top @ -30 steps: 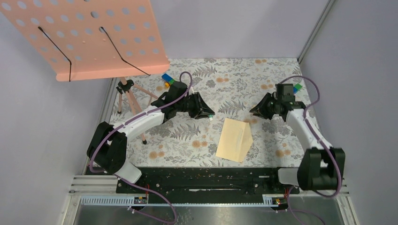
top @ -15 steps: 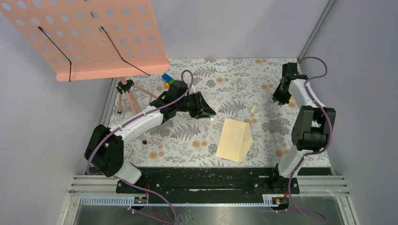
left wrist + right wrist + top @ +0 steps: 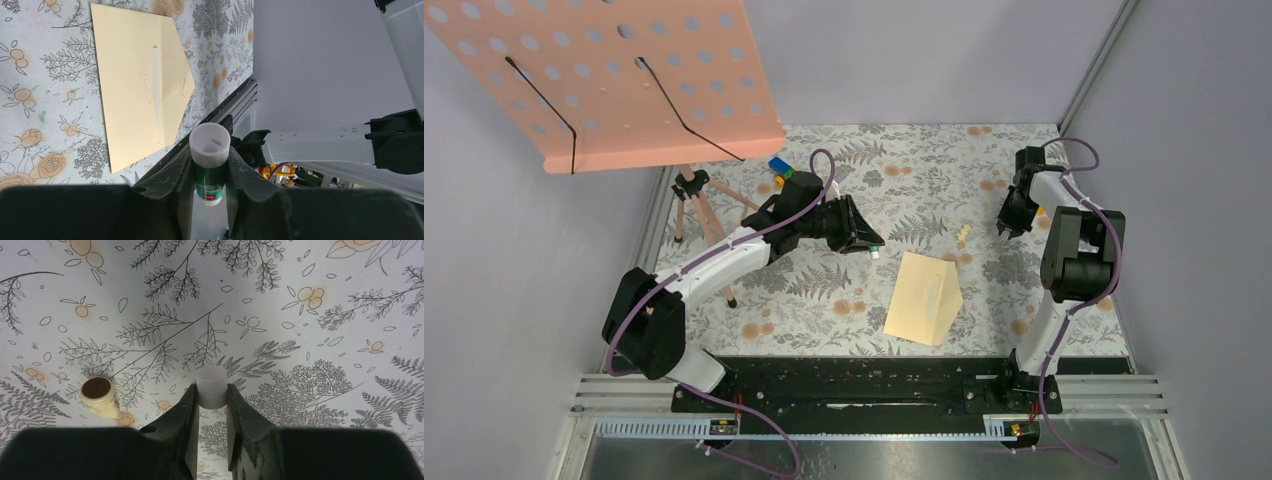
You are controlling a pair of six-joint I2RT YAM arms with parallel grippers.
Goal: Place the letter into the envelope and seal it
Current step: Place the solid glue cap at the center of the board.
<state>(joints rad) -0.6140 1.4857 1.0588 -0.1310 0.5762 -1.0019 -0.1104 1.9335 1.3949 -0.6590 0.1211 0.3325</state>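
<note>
Has pulled the right arm point(image 3: 1079, 250) back since a second ago. Then stretched it low, gripper just beyond the far edge of the envelope point(image 3: 924, 298). Now folds it steeply, elbow raised to the right of the envelope, wrist reaching to a spot beyond the envelope's far right corner and well apart from it. Has eased a little back toward the envelope since half a second ago. Has barely shifted the left arm point(image 3: 724, 255) over that second. Has left the envelope where it lay, on the same slant.

Holds the left arm in a long raised reach from the near left of the envelope, forearm angled toward it, left gripper point(image 3: 210, 167) stopping beyond its far left corner without touching. Clamps a glue stick point(image 3: 210, 150) there, jaws closed on the green-labelled body, white end poking out toward the envelope. Pinches a small white cap point(image 3: 211, 385) in the right gripper point(image 3: 212, 392), jaws closed on its sides, tips aimed down at the mat point(image 3: 844, 300).

Shows the envelope flat on the mat, flap open and pointing right, a pale streak running near the flap. Cannot make out the letter apart from the envelope. Shows a small cream piece point(image 3: 964, 234) with a brown round face between the envelope's far right corner and the right gripper.
</note>
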